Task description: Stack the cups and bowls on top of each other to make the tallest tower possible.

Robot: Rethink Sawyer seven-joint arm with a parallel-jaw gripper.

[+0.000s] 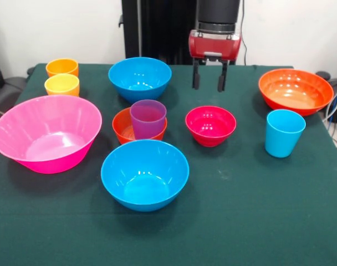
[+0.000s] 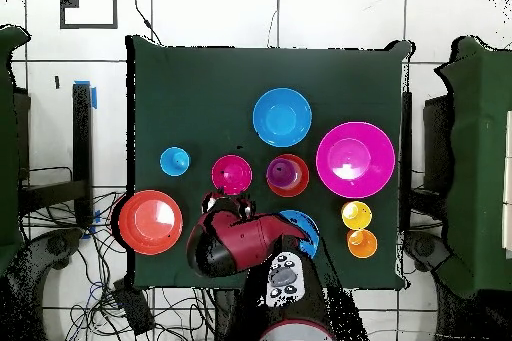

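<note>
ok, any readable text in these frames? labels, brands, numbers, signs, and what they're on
None readable in either view.
Cups and bowls, e.g. the large pink bowl and the light blue cup: plain plastic, no print visible.
Gripper: its red housing shows no legible marking.
Green table cloth: plain.
Blue tape beside the table, overhead view: no writing to be made out.

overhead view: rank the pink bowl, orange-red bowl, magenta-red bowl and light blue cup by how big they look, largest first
1. pink bowl
2. orange-red bowl
3. magenta-red bowl
4. light blue cup

The camera looks straight down, so nearness barely skews this order.
</note>
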